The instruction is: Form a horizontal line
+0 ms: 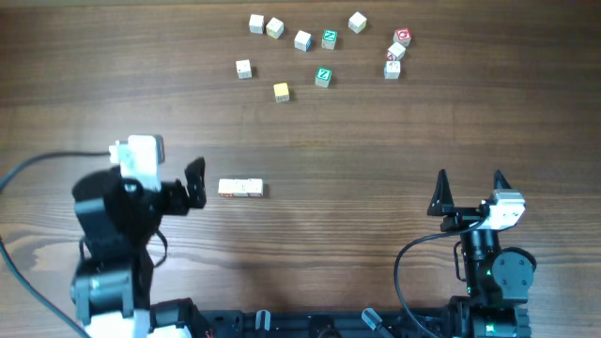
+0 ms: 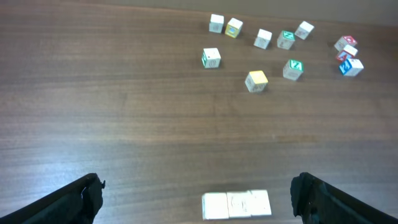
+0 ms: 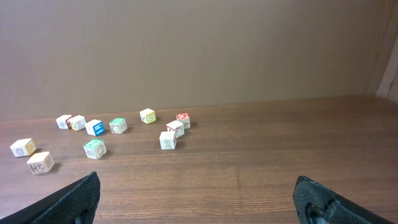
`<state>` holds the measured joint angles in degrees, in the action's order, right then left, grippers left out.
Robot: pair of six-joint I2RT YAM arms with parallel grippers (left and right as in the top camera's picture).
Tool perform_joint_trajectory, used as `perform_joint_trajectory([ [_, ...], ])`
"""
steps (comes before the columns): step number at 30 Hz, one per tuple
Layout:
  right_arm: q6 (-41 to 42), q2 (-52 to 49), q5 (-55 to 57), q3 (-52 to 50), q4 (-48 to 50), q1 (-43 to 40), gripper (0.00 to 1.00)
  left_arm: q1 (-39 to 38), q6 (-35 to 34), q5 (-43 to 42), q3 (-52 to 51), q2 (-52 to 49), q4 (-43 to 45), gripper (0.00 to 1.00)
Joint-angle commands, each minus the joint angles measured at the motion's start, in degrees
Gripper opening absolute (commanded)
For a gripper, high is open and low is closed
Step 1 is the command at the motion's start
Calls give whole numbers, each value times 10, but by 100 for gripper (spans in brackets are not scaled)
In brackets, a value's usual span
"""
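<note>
The horizontal line [image 1: 241,189] is a short row of three pale cubes touching side by side, lying left of the table's middle. My left gripper [image 1: 195,184] stands open just left of the row, a small gap away, holding nothing. In the left wrist view the row [image 2: 236,205] lies at the bottom edge between the wide-apart fingers [image 2: 87,194], nearer the right one. My right gripper [image 1: 470,178] is open over bare wood at the right, far from the row. The right wrist view shows the gripper [image 3: 196,180] with nothing between its fingers.
Several loose cubes lie scattered along the far side: a yellow-topped cube [image 1: 281,91], a green-topped cube [image 1: 323,77] and a red-marked cluster [image 1: 395,52] among them. They show too in the left wrist view [image 2: 256,81]. A black cable [image 1: 38,167] curves at the left.
</note>
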<state>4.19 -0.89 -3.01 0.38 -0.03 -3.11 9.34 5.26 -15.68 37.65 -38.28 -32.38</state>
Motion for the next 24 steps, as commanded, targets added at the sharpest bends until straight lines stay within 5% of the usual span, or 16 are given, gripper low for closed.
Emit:
perform_joint_trajectory([
  [1, -10, 6, -9, -1, 1, -3, 100, -3, 2, 3, -90, 127, -2, 100],
  [6, -10, 6, -9, -1, 1, -3, 100, -3, 2, 3, -171, 295, -98, 100],
  [12, -10, 6, -9, -1, 1, -3, 100, -3, 3, 3, -175, 327, -252, 100],
  [24, -10, 6, -9, -1, 1, -3, 100, -3, 2, 8, -181, 330, -254, 100],
])
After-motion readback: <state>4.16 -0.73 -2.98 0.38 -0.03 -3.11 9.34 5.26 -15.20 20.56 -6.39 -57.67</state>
